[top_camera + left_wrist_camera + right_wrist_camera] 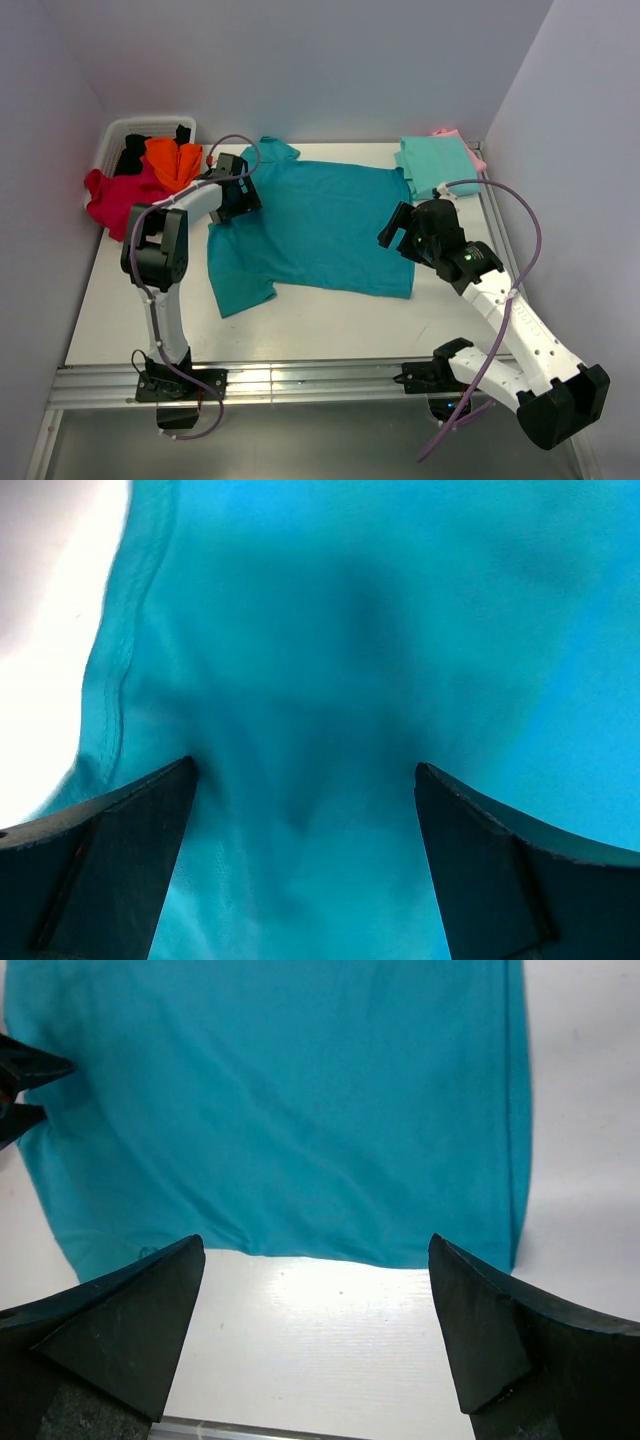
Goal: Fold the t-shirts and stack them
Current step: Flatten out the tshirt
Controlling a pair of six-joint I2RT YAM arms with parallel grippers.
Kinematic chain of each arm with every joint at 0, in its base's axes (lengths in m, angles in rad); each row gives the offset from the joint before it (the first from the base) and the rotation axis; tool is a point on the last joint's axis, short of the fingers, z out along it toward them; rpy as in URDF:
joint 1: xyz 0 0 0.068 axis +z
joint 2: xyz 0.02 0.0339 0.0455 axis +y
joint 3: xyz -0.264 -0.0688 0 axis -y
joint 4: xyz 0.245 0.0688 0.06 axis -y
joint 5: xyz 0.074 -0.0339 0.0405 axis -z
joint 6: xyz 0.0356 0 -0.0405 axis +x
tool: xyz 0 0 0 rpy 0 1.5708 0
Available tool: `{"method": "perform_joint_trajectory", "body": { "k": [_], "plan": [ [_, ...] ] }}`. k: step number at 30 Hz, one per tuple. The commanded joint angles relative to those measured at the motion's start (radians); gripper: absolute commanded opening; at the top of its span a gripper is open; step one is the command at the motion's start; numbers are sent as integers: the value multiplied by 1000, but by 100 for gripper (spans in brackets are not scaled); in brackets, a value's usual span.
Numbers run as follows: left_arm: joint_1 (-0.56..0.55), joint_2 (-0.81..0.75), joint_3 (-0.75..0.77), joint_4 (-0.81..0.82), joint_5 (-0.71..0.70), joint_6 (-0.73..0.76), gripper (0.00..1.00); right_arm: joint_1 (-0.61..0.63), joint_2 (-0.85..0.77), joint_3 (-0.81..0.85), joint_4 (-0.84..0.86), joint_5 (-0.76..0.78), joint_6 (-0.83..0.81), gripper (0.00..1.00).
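Teal t-shirt (320,225) lies spread on the bench (300,320), with your left pincer (305,770) and right pincer (317,1245) released over opposite ends. Folding seems about to start, so grip 2 edges next.

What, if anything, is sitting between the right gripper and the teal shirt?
Nothing visible. The open right gripper hovers high over the hem end of the teal t-shirt, with only air between it and the cloth.

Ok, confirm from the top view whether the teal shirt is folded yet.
No, the teal shirt lies spread open on the table, both sleeves out.
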Motion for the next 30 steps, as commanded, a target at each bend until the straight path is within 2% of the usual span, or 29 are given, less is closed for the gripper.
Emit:
{"method": "perform_joint_trajectory", "body": {
  "k": [1, 6, 15, 19, 22, 26, 28, 30],
  "plan": [
    [18, 3, -85, -122, -78, -64, 98, -1, -22, 31, -31, 56, -17, 100],
    [41, -58, -207, -122, -89, -86, 98, -2, -17, 21, -20, 66, -18, 100],
    [41, -135, -252, -138, -114, -63, 98, -2, 14, 27, -8, 73, -11, 100],
    [41, -199, -205, -144, -109, -36, 99, -4, -11, 2, 3, 73, 5, 100],
    [41, -244, -84, -231, -99, -41, 99, -2, -32, 5, -20, 94, 8, 100],
    [41, -398, 6, -314, -94, -3, 99, 1, -68, 66, -40, 141, -38, 100],
    [36, -519, -23, -328, -133, 17, 99, 1, -87, 100, -46, 184, -70, 100],
    [33, -621, -123, -316, -138, 5, 100, 1, -89, 123, -60, 195, -71, 100]
  ]
}}
